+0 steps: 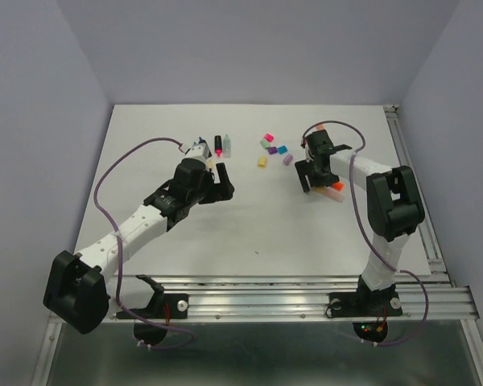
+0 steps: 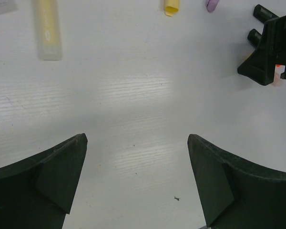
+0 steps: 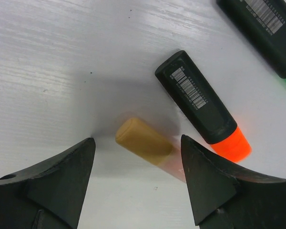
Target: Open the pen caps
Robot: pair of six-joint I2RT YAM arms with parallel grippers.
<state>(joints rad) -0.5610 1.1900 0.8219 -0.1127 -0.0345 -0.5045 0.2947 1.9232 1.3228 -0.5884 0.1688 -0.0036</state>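
Several loose pen caps lie at the table's back middle: pink (image 1: pixel 267 137), green (image 1: pixel 264 145), purple (image 1: pixel 273 149), blue (image 1: pixel 282 149), yellow (image 1: pixel 262 162) and lilac (image 1: pixel 287 159). My right gripper (image 3: pixel 137 140) is open, low over the table. A pastel pen with a tan-orange cap (image 3: pixel 143 140) lies between its jaws; its barrel runs under the right finger. A black pen with an orange end (image 3: pixel 200 105) lies just beyond it. My left gripper (image 2: pixel 137 138) is open and empty over bare table. In the top view the grippers are at left (image 1: pixel 224 181) and right (image 1: pixel 312 185).
A black pen with a pink end (image 1: pixel 217 145) and a pastel pen (image 1: pixel 227 145) lie behind the left gripper. A pale yellow pen (image 2: pixel 48 28) shows in the left wrist view. A black pen with a green end (image 3: pixel 262 28) lies far right. A rail (image 1: pixel 410 177) edges the table.
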